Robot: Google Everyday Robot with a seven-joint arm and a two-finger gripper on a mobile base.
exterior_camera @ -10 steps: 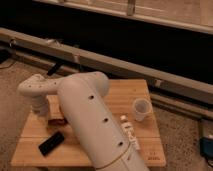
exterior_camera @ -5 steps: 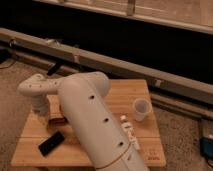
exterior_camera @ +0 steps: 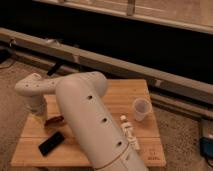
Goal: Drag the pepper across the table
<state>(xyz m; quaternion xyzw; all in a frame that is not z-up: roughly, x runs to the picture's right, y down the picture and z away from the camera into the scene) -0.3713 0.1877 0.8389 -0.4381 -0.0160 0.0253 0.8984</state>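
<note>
The pepper [exterior_camera: 55,120] is a small dark red-brown sliver lying on the left part of the light wooden table [exterior_camera: 125,91]. My gripper [exterior_camera: 43,117] hangs below the white wrist and is down at the tabletop, right beside the pepper's left end. I cannot tell whether it touches the pepper. My large white arm [exterior_camera: 92,125] crosses the middle of the table and hides what lies under it.
A flat black phone [exterior_camera: 51,143] lies near the table's front left. A translucent cup [exterior_camera: 141,109] stands at the right. A small white bottle [exterior_camera: 129,133] lies beside my arm. A small mark [exterior_camera: 153,156] sits near the front right corner. A long rail [exterior_camera: 120,65] runs behind the table.
</note>
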